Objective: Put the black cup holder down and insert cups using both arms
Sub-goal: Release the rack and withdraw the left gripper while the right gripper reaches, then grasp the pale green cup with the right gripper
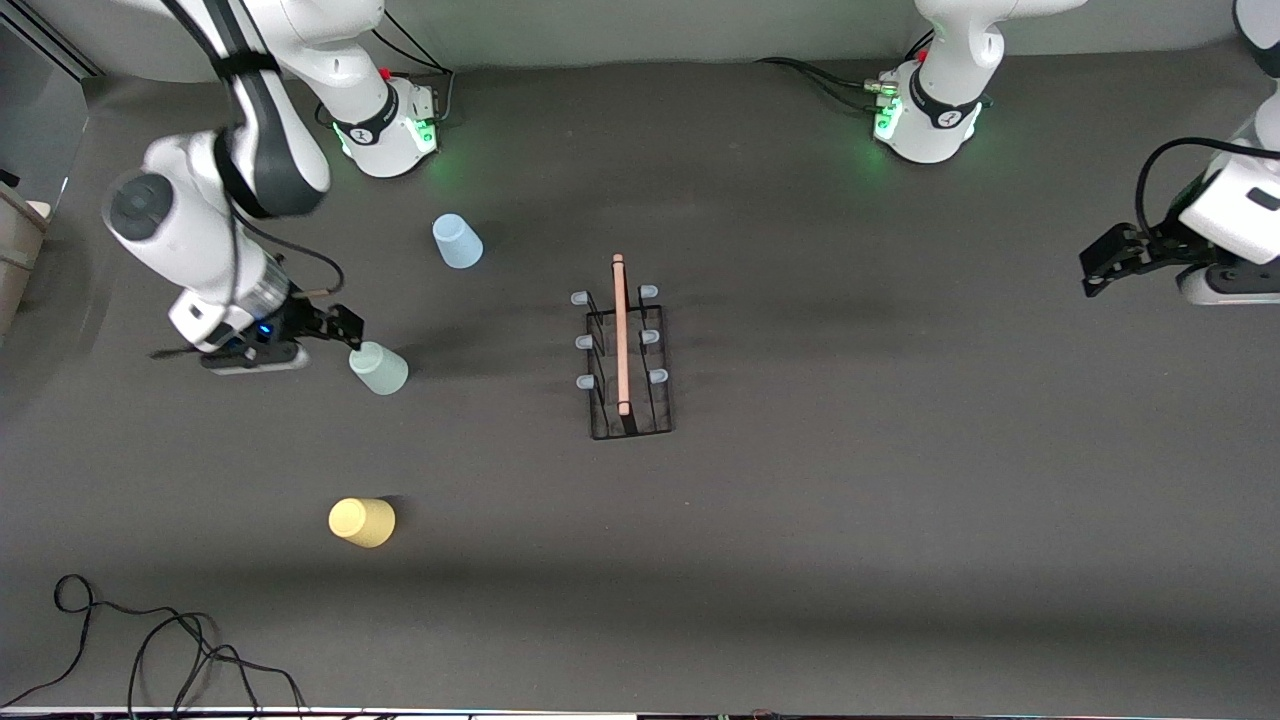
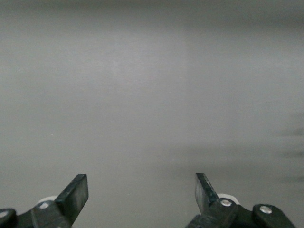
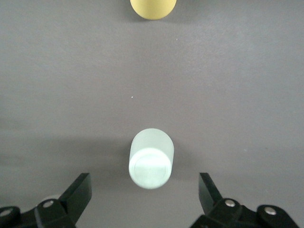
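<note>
This is a robotics lab bench rather than a home or shop — two large white jointed robot arms [image 1: 215,215] [image 1: 1225,215] stand bolted at green-lit round bases [image 1: 385,125] [image 1: 925,120] along one edge of a wide table covered in plain dark grey matting [image 1: 900,520]. Black cables [image 1: 150,640] trail loose over the table's edge nearest the front camera, and more run to the bases — bare test-rig wiring against a blank pale wall [image 1: 650,25].
</note>
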Motion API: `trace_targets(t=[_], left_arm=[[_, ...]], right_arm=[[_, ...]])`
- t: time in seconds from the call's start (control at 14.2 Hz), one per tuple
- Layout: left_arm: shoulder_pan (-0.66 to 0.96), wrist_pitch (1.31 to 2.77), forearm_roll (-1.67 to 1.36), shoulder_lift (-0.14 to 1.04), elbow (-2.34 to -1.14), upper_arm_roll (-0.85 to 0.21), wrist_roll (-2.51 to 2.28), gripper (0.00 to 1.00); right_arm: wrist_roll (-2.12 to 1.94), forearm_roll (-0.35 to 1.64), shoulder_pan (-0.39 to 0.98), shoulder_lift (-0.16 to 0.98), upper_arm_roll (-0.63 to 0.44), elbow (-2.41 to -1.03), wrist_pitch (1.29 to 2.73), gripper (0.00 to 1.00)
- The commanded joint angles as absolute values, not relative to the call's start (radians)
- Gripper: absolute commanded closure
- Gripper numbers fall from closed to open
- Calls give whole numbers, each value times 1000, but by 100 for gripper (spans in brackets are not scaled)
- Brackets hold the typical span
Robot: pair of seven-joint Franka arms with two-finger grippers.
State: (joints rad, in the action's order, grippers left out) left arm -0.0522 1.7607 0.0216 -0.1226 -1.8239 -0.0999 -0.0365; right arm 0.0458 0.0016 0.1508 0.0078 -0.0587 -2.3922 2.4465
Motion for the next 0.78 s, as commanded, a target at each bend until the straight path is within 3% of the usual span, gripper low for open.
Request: trace_targets(t=[0.0,0.49,0.57,0.64,0.71], left_arm=[[-46,1753,-8,-114,-1813,-101,-26,0],[-67,1641,-3,-101,-1764,-75,71,0],[-67,1637,-3,-101,-1763,-75,71,0],[-67,1637,-5,-101,-1763,-75,71,0],[-67,1635,-5,-101,-1763,-75,72,0]], right_arm=[[28,-14,155,72,-61,-2445,2580,0],[28,-14,170,170,-61,-2462,2619,1],[28,-14,170,173,-63,-2462,2622,14],[26,-14,170,175,-63,-2462,2631,47],[25,-14,169,178,-63,-2462,2632,70]])
